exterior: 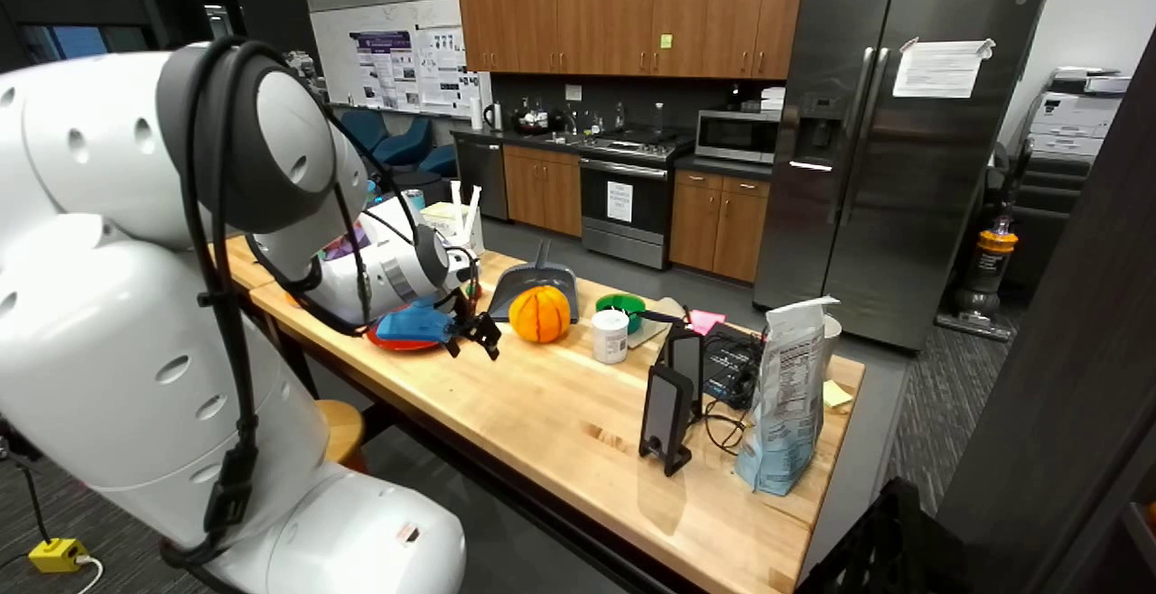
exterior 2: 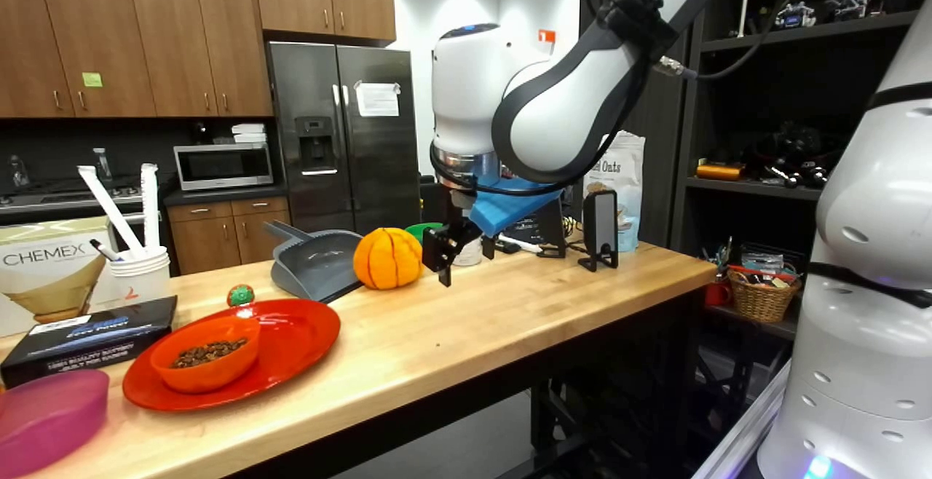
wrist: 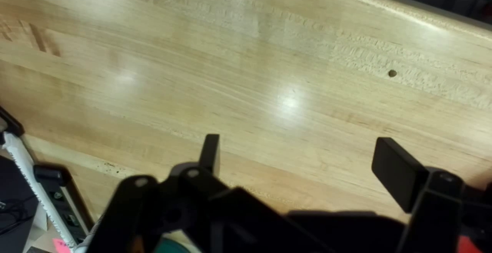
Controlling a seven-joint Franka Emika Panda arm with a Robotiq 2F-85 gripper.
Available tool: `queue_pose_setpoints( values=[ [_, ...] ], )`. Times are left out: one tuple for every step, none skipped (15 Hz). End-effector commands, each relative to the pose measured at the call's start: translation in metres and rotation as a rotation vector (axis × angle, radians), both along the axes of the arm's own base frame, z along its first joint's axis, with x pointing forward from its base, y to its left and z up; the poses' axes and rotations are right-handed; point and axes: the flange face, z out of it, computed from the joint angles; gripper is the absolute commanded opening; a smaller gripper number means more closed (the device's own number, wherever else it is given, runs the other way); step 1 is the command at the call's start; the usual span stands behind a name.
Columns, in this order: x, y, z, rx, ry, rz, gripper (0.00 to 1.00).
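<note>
The hand (wrist: 300, 158) hangs wide and empty over the counter (exterior 2: 510, 297).
In an exterior view, the orange pumpkin (exterior 2: 389, 258) sits at its nine o'clock, beside the dustpan (exterior 2: 314, 264); at eight o'clock, a red plate (exterior 2: 300, 344) underlies an orange bowl (exterior 2: 227, 371), probably catching spills.

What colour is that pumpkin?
The pumpkin is orange with darker lines down it, seen best in an exterior view.
</note>
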Motion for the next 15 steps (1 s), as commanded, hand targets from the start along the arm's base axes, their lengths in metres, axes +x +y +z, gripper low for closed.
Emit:
queue_pose_setpoints(
  values=[
    [0.0037, 0.0018, 0.0016, 0.035, -0.011, -0.009, 1.0],
    [0.0041, 0.0023, 0.0028, 0.039, -0.024, -0.02, 1.0],
    [0.0042, 0.0026, 0.0038, 0.049, -0.035, -0.026, 1.0],
    [0.0042, 0.0033, 0.0046, 0.057, -0.044, -0.03, 1.0],
    [0.0042, 0.0032, 0.0051, 0.061, -0.054, -0.033, 1.0],
    [0.0044, 0.0037, 0.0059, 0.066, -0.059, -0.035, 1.0],
    [0.0045, 0.0041, 0.0064, 0.07, -0.066, -0.036, 1.0],
    [0.0045, 0.0041, 0.0068, 0.071, -0.071, -0.036, 1.0],
    [0.0046, 0.0043, 0.007, 0.073, -0.074, -0.033, 1.0],
    [0.0045, 0.0045, 0.007, 0.074, -0.077, -0.028, 1.0],
    [0.0046, 0.0043, 0.007, 0.073, -0.079, -0.023, 1.0],
    [0.0049, 0.0047, 0.0069, 0.076, -0.078, -0.02, 1.0],
    [0.0053, 0.0047, 0.0071, 0.078, -0.079, -0.018, 1.0],
    [0.0053, 0.0043, 0.0071, 0.076, -0.079, -0.017, 1.0],
    [0.0053, 0.0044, 0.007, 0.076, -0.078, -0.017, 1.0]
  ],
)
